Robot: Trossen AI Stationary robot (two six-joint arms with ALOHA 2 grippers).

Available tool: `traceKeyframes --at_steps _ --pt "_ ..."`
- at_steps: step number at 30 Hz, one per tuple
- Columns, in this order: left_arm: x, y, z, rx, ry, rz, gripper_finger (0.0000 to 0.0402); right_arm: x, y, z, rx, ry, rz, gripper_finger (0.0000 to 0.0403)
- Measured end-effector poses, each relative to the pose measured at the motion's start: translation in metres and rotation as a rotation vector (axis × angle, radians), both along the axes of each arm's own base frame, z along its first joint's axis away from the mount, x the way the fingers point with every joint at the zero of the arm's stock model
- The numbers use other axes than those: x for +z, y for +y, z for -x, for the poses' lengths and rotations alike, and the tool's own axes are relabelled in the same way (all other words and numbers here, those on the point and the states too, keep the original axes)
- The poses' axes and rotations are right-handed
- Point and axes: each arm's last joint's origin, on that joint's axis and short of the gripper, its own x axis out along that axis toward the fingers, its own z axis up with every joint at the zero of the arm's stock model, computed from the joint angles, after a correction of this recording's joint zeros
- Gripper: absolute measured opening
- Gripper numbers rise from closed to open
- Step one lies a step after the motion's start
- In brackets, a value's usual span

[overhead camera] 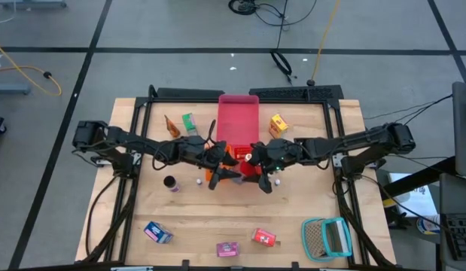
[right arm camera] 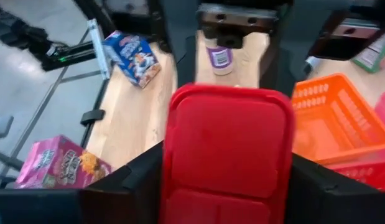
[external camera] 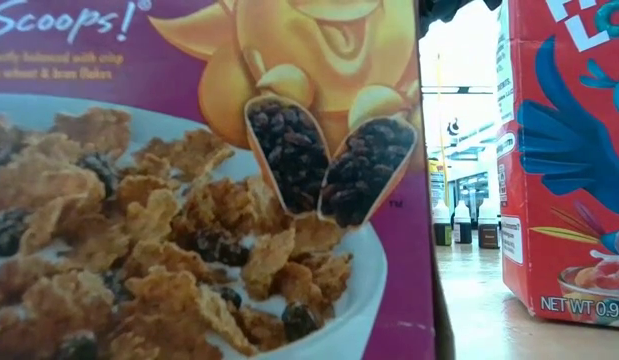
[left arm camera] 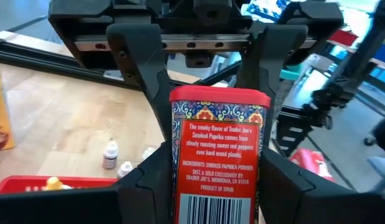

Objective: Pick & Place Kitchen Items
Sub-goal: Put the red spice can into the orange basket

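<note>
A red spice tin (overhead camera: pixel 247 167) with a paprika label (left arm camera: pixel 218 155) hangs in mid-air over the table's middle, between my two grippers. My left gripper (overhead camera: pixel 231 168) reaches in from the table's left and my right gripper (overhead camera: pixel 260 164) from the right. They face each other, the left shut on the tin, the right opening. In the right wrist view I see the tin's red lid (right arm camera: pixel 228 143). An orange tray (right arm camera: pixel 329 118) lies just below, and a red tray (overhead camera: pixel 239 119) lies behind it. Other small groceries lie scattered on the table. My left gripper (left arm camera: pixel 208 165) pinches the tin's lower half (left arm camera: pixel 180 186) between its two fingers, one on each narrow side, coming level from the table's left. The tin is lifted clear. My right gripper (right arm camera: pixel 226 155) is opening at the tin's other end (right arm camera: pixel 173 174), coming level from the right. In the left wrist view its fingers (left arm camera: pixel 156 87) flank the tin's lid end (left arm camera: pixel 220 96).
A green box (overhead camera: pixel 189 123), an orange cone (overhead camera: pixel 171 126) and a yellow box (overhead camera: pixel 278 124) stand by the red tray. A dark can (overhead camera: pixel 170 183) and tiny bottles (left arm camera: pixel 110 155) stand left of middle. Blue (overhead camera: pixel 157 232), pink (overhead camera: pixel 227 248) and red (overhead camera: pixel 264 238) boxes and a teal basket (overhead camera: pixel 327 237) line the near edge. Two boxes (external camera: pixel 189 200) block the low view.
</note>
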Motion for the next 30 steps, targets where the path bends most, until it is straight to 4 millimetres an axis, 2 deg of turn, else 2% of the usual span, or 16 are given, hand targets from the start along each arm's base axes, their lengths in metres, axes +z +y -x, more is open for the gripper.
traceKeyframes --at_steps 5,10,12,16,19,26,30 --pt "0.010 0.003 0.008 0.034 0.007 -0.037 0.0165 0.002 0.000 0.000 -0.002 -0.008 0.012 0.0278" --pt "0.016 0.005 0.019 0.097 0.081 -0.085 0.0164 0.001 -0.001 -0.001 -0.019 -0.007 0.018 0.0273" --pt "0.016 0.006 0.024 0.140 0.125 -0.095 0.0164 -0.007 -0.001 0.004 -0.009 0.068 0.011 0.0267" --pt "0.005 0.011 0.033 0.263 0.271 -0.130 0.0164 -0.007 0.001 0.005 0.013 0.084 0.001 0.0258" --pt "0.005 0.014 0.043 0.368 0.339 -0.146 0.0164 -0.008 0.000 0.005 -0.004 0.098 0.009 0.0254" --pt "-0.005 0.015 0.047 0.436 0.322 -0.131 0.0164 -0.009 -0.001 0.006 -0.005 0.108 0.015 0.0253" --pt "-0.027 0.016 0.059 0.485 0.302 -0.129 0.0164 -0.010 -0.001 0.007 -0.004 0.124 0.026 0.0253"
